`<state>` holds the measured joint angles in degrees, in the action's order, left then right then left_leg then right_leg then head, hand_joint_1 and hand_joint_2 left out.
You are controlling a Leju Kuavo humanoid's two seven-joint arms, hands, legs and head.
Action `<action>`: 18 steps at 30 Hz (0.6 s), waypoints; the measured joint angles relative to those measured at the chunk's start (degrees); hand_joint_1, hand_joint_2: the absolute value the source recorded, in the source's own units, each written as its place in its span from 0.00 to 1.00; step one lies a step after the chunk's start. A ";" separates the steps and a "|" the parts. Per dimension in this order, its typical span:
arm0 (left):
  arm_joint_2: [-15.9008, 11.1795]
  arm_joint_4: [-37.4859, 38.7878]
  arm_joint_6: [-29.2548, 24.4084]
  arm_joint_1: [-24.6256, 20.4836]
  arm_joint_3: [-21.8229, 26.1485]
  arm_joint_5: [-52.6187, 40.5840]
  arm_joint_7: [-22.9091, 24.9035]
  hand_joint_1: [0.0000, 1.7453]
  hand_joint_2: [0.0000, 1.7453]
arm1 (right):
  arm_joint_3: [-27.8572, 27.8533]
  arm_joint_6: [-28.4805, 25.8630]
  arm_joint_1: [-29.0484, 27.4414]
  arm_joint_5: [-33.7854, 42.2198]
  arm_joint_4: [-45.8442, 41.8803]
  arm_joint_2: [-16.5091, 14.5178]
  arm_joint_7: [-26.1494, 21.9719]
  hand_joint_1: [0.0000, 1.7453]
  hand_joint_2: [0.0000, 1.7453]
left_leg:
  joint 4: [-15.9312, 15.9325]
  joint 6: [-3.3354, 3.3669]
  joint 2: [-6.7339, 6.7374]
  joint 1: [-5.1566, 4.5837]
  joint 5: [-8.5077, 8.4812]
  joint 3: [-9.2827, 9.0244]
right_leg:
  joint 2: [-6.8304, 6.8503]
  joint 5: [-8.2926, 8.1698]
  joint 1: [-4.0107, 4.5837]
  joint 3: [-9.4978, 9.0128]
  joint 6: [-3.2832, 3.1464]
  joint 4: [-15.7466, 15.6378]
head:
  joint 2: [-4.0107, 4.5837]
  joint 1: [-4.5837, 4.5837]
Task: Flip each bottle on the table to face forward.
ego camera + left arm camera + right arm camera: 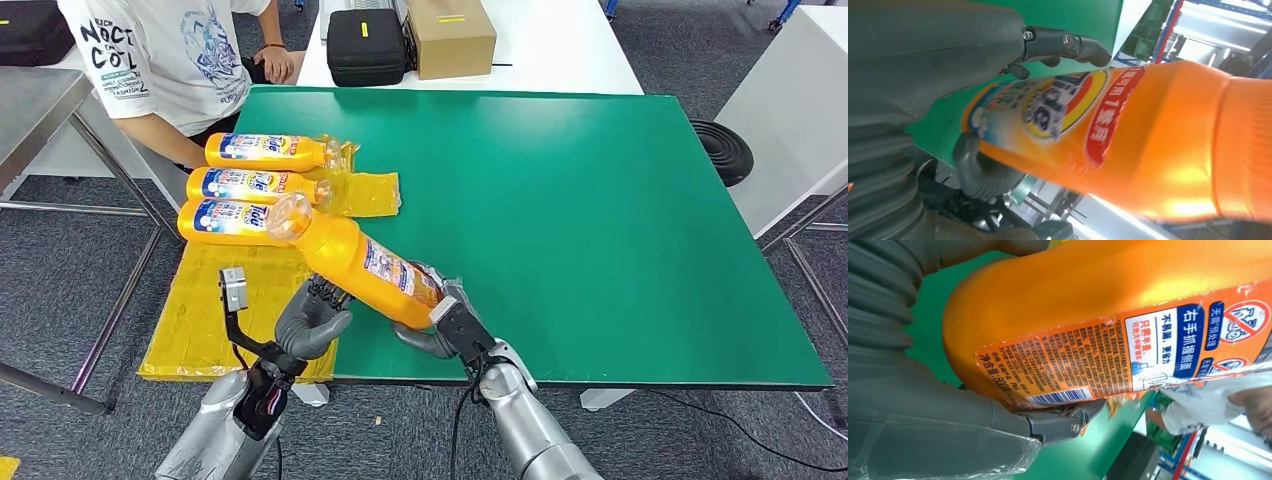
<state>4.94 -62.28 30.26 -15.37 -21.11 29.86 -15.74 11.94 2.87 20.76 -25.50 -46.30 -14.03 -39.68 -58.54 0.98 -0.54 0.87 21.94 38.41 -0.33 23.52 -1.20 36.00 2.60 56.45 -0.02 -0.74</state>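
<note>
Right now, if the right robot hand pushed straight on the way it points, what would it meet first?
It already grips the orange bottle. Past the right robot hand, the bottle's cap end would probably reach the nearest lying bottle first; depth is unclear.

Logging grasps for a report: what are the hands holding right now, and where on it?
Only one holds an orange bottle: the right hand grips its base end, the left hand is open beside the body.

High head view, close wrist views
</note>
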 joint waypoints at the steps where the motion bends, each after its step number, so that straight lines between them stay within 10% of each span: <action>1: 0.09 0.41 -0.32 -0.21 -0.16 -0.29 -0.25 0.00 1.00 | 0.22 0.13 0.02 -0.08 0.22 -0.11 -0.07 1.00 1.00 | 0.00 0.00 0.00 0.00 0.00 0.00 | 0.00 0.00 0.00 0.00 0.00 0.00 | 0.00 0.00; 18: 2.81 5.18 -7.70 -3.82 -1.31 -0.63 -2.74 0.00 1.00 | 4.26 0.89 0.53 -0.97 3.58 -1.02 -0.17 1.00 1.00 | 0.00 0.00 -0.01 0.00 0.00 0.01 | 0.00 0.00 0.00 0.01 0.00 0.00 | 0.00 0.00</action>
<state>7.75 -57.11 22.57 -19.19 -22.42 29.23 -18.48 16.20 3.76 21.29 -26.47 -42.72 -15.05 -39.85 -58.54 0.98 -0.54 0.87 21.94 38.42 -0.33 23.52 -1.20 36.01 2.60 56.45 -0.02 -0.74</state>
